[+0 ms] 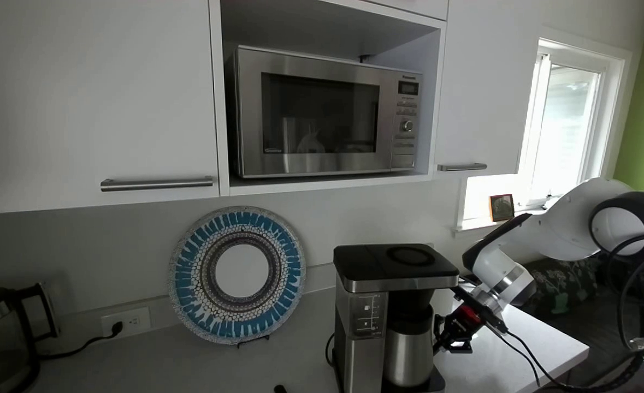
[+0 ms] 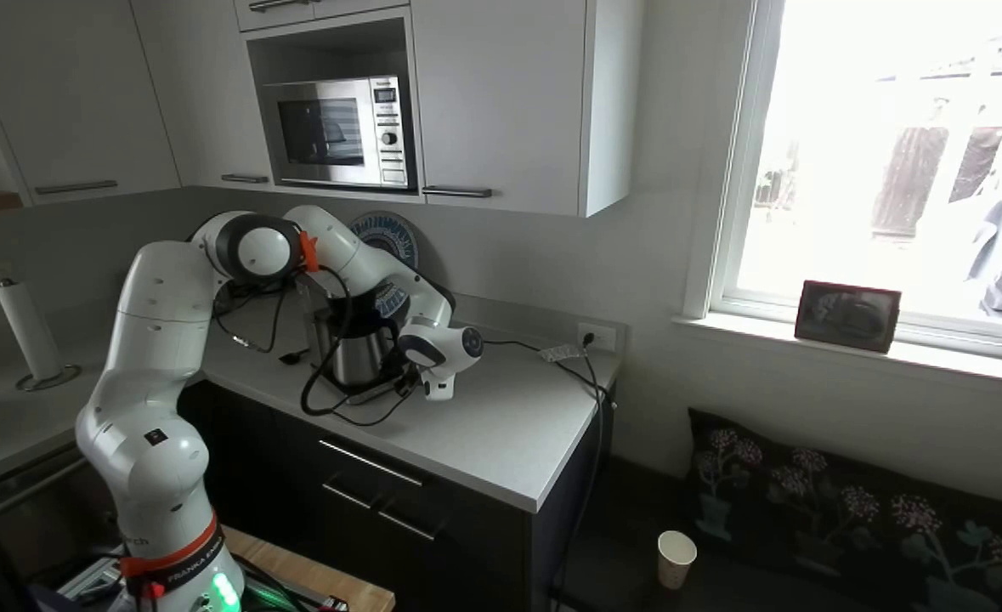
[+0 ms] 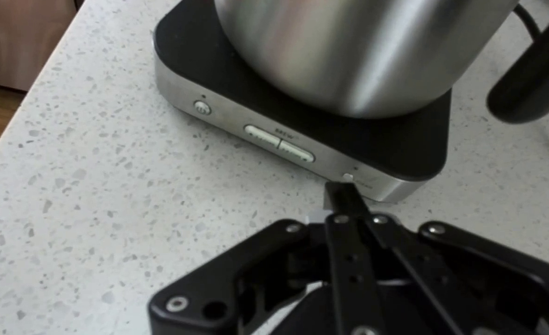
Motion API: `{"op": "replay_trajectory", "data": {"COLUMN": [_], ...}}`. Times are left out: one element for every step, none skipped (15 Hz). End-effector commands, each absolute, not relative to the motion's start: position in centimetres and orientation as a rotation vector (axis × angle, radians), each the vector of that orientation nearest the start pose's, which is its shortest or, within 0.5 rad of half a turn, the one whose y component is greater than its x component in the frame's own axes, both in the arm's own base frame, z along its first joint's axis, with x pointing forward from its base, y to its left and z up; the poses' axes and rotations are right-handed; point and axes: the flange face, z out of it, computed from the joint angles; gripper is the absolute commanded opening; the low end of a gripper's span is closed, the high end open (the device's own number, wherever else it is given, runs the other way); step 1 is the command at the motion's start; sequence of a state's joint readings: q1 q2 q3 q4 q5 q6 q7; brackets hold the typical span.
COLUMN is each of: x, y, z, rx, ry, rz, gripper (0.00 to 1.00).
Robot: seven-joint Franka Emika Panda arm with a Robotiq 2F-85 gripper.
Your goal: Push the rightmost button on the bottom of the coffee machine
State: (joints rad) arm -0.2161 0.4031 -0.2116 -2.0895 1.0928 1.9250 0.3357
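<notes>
Although the approach looks all but finished, the press itself cannot be confirmed. In an exterior view the drip coffee machine (image 1: 366, 327) stands in the lower part of the frame, right of centre; its buttons do not show there. The wrist view gives the useful look: its control base (image 3: 311, 123) slants across the upper middle of the frame, with the stainless carafe (image 3: 372, 51) seated on it at the top.

Along the base's steel front strip, reading from left to right, come the round power button (image 3: 202, 108), the split brew bar (image 3: 262, 136) and, lower and right of centre, the small round button (image 3: 348, 177) that the task must mean. The label beside it is too blurred to read surely.

The Robotiq gripper (image 3: 342, 188) rises from the bottom of that frame, clenched, its fingers brought together with nothing gripped, so they serve as a single poker. Their tip appears right at the lower left edge of the small round button, covering a little of what lies beneath. Whether it touches or stops just short, I cannot tell.

So, as I judge it, choosing the button and lining up are mostly done. Left to do, if contact has not been made: perhaps a slight correction up and to the right, a firm push into the strip, then backing off.
</notes>
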Motion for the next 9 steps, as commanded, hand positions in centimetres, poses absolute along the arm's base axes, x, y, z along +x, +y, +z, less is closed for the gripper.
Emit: {"op": "replay_trajectory", "data": {"x": [52.91,52.98,53.06,53.15,53.25,53.33,53.40,53.49,53.56], "y": [-16.64,-16.55,-16.40,-16.29,-16.17,-16.10,-16.03,-16.00,-15.97], "z": [21.49,21.47,21.41,21.35,21.30,21.27,21.23,21.22,21.21], "rx": [-1.665,-1.666,-1.669,-1.671,-1.671,-1.671,-1.673,-1.678,-1.679], "ry": [1.560,1.562,1.562,1.563,1.564,1.564,1.566,1.570,1.572], "rz": [0.508,0.507,0.508,0.510,0.511,0.513,0.511,0.504,0.502], "gripper": [0.00,0.00,0.00,0.00,0.00,0.00,0.00,0.00,0.00]}}
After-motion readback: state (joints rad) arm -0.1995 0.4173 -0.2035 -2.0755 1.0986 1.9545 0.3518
